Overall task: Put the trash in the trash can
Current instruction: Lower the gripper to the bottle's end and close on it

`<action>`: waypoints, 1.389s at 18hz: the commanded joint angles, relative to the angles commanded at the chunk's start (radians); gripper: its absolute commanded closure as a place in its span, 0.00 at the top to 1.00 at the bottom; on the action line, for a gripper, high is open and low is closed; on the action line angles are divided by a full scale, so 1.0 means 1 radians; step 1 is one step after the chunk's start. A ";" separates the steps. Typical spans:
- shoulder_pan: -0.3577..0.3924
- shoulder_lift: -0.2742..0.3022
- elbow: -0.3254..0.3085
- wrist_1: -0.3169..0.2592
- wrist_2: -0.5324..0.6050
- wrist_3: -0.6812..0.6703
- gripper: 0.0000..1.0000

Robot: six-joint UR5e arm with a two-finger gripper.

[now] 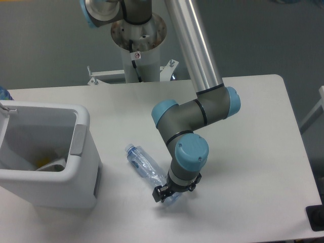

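The crushed clear bottle (pixel 144 163), with its blue cap at the upper left, lies flat on the white table right of the trash can (pixel 83 190). My gripper (pixel 165 195) is down over the bottle's lower right end, its black fingers astride that end and still apart. Where the fingers cover the bottle, contact cannot be made out. The trash can is a white bin with a thick rim and a grey tab (pixel 78 139) on its right side. Inside it, low at the front, lies a crumpled white wrapper (pixel 51 165) with a bit of yellow beside it.
The arm's base column (pixel 137 38) stands behind the table's far edge. The arm's elbow and wrist joints (pixel 192 114) hang over the table's middle. A dark object (pixel 316 218) shows at the lower right corner, and a blue item (pixel 4 93) at the left edge.
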 joint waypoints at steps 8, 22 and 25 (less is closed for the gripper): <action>0.000 0.000 0.009 0.002 0.002 0.000 0.68; 0.002 0.025 0.051 0.000 -0.002 0.014 0.61; 0.003 0.034 0.058 0.002 -0.002 0.014 0.56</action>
